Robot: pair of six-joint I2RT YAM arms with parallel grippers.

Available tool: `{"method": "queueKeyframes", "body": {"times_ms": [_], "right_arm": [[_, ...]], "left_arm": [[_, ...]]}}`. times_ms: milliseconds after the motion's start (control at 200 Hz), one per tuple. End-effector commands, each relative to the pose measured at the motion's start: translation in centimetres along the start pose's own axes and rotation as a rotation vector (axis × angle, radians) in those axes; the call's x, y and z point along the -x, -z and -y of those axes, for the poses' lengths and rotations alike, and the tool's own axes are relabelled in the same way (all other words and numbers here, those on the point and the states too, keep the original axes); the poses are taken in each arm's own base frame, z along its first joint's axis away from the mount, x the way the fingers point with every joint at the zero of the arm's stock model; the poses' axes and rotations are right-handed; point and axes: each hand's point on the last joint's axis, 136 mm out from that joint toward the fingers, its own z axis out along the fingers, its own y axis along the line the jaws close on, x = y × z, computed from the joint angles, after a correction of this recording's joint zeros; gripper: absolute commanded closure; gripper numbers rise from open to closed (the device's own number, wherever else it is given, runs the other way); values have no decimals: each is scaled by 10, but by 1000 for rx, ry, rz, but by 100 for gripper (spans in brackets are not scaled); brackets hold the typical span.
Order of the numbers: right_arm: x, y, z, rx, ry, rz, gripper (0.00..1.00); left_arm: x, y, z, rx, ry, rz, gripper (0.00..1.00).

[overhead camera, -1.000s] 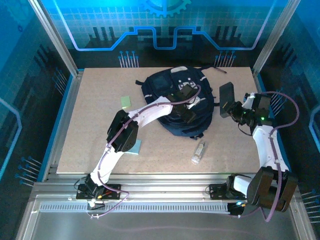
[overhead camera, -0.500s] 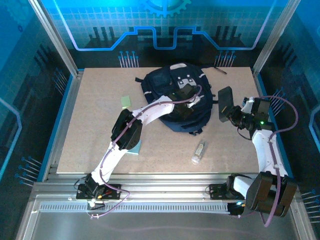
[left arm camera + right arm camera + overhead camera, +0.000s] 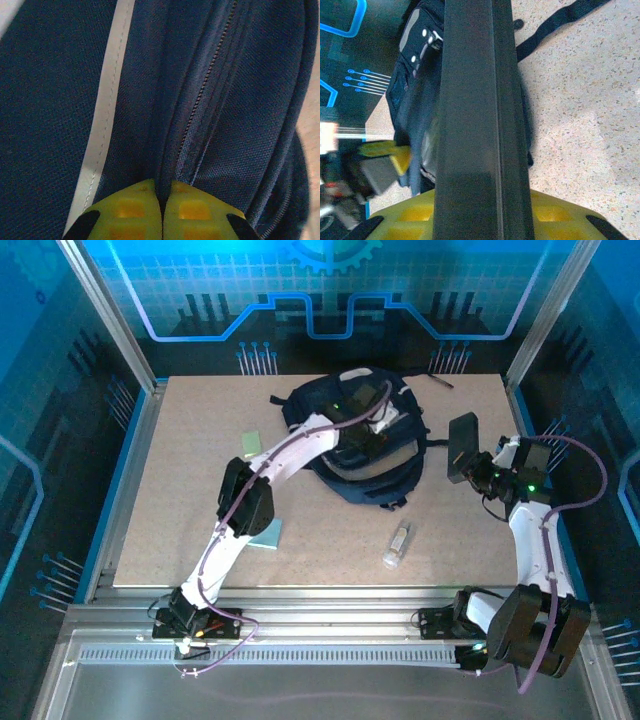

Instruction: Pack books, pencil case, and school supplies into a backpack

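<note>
At the rear middle of the worktop [image 3: 180, 490], the left tool [image 3: 161, 202] is clenched tight, pinching a fold of the navy backpack [image 3: 55, 100] beside a zip. Just right of the bag, the right tool [image 3: 478, 468] grasps the dark pencil case [image 3: 460, 447] by one end, jaws partly apart around it. Its long axis runs straight out from the fingers, free end toward the worktop's far edge.
</note>
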Motion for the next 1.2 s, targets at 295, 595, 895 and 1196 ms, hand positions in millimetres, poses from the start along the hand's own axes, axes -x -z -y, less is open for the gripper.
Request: {"method": "queueKeyframes", "body": {"times_ms": [295, 595, 895, 1196], "right_arm": [[-38, -44, -46, 207, 44, -156, 89], [-62, -117, -113, 308, 122, -253, 90], [-79, -206, -141, 331, 85, -314, 90], [-79, -239, -116, 270, 9, -321, 72]], "left_arm": [[98, 124, 8, -367, 294, 329, 100], [108, 148, 20, -441, 293, 364, 100], [106, 141, 22, -456, 311, 357, 100], [106, 133, 30, -490, 331, 351, 100]]}}
